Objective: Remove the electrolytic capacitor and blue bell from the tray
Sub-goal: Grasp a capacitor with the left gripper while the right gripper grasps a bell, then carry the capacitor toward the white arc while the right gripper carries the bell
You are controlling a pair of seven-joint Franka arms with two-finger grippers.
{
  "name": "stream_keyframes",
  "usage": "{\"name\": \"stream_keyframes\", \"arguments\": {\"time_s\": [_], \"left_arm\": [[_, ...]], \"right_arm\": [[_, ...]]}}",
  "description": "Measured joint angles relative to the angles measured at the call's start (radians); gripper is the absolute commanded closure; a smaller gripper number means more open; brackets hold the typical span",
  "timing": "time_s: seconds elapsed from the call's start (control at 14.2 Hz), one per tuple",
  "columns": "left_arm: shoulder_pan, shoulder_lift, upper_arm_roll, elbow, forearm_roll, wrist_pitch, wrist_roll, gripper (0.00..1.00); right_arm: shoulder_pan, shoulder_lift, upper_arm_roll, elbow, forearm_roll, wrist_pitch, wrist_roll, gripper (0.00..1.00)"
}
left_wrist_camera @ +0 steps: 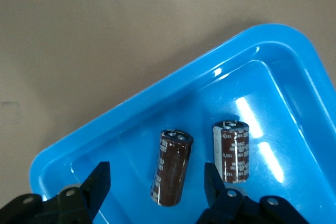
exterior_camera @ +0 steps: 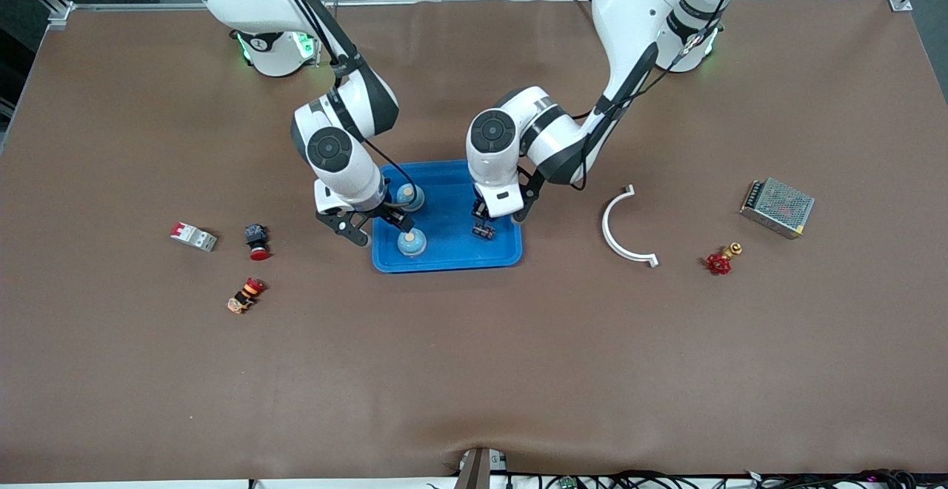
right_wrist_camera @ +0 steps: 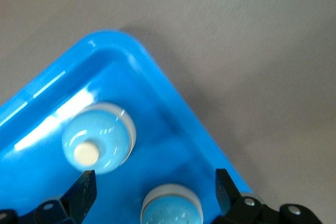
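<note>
- While both grippers hang low, nothing has left the shallow bright blue plastic tray (exterior_camera: 444, 255) yet.
- Left gripper (left_wrist_camera: 157, 182), fingers apart, straddles a brown cylindrical electrolytic capacitor (left_wrist_camera: 171, 167).
- Right gripper (right_wrist_camera: 155, 190) gapes around a pale blue round bell (right_wrist_camera: 171, 206).

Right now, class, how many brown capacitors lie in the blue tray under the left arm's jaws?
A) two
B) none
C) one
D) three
A: the left wrist view shows two capacitors lying side by side in the tray.
</note>
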Motion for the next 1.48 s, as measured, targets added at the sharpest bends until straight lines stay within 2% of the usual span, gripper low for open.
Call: {"name": "stream_keyframes", "arguments": {"time_s": [0.42, 0.56, 0.78, 0.85, 0.99, 1.27, 1.48], "left_arm": [[-0.002, 0.03, 0.001, -0.001, 0.001, 0.087, -0.024, 0.28], [-0.002, 0.034, 0.001, -0.002, 0.006, 0.098, -0.024, 0.31], [-0.005, 0.048, 0.001, -0.006, 0.026, 0.103, -0.034, 0.5], [-0.006, 0.053, 0.001, -0.006, 0.027, 0.106, -0.036, 0.59], [-0.009, 0.061, 0.001, -0.007, 0.028, 0.107, -0.036, 1.0], [-0.011, 0.051, 0.005, 0.001, 0.079, 0.089, -0.036, 1.0], [0.009, -0.038, 0.007, 0.025, 0.113, -0.034, 0.0, 1.0]], "right_arm": [[0.048, 0.0, 0.0, -0.011, 0.024, -0.001, 0.001, 0.0], [0.052, 0.0, 0.0, -0.032, 0.024, 0.015, 0.001, 0.0], [0.067, 0.0, 0.0, -0.08, 0.025, 0.089, 0.001, 0.0], [0.071, 0.0, 0.0, -0.088, 0.025, 0.098, 0.002, 0.0], [0.077, 0.0, 0.0, -0.095, 0.025, 0.102, 0.007, 0.0], [0.087, 0.01, 0.0, -0.097, 0.026, 0.106, 0.018, 0.0], [0.105, 0.03, 0.0, -0.097, 0.026, 0.13, 0.043, 0.0]]}}
